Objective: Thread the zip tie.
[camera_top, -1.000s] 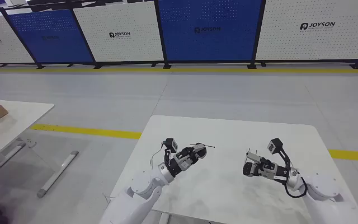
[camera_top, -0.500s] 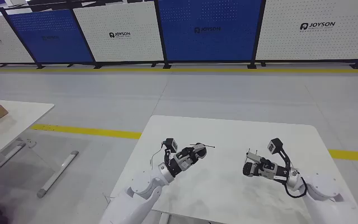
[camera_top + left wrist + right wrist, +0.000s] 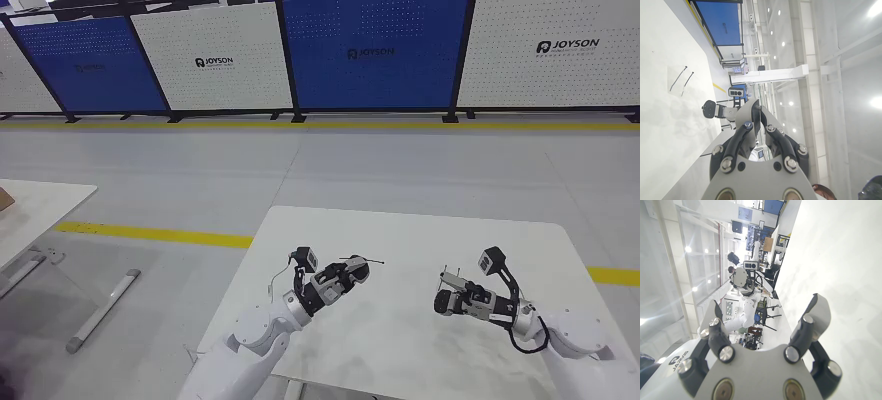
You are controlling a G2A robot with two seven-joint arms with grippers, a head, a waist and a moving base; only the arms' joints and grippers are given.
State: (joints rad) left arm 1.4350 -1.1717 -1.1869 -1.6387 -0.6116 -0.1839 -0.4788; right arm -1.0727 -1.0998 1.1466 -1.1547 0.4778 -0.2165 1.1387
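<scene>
My left gripper [image 3: 346, 272] hovers over the left part of the white table [image 3: 420, 235], shut on a thin black zip tie [image 3: 366, 260] whose free end points toward the right arm. In the left wrist view the tie [image 3: 759, 117] shows edge-on between the closed pads of that gripper [image 3: 759, 108]. Facing it across a gap, my right gripper [image 3: 441, 298] is open, and in the right wrist view the gripper [image 3: 766, 306] has nothing between its fingers. Two more black zip ties [image 3: 678, 78] [image 3: 688, 81] lie side by side on the table near the right arm.
The table's far edge [image 3: 410, 210] drops to a grey floor with a yellow line [image 3: 150, 235]. Blue and white panels [image 3: 375, 55] stand behind. Another white table [image 3: 40, 205] is at the far left.
</scene>
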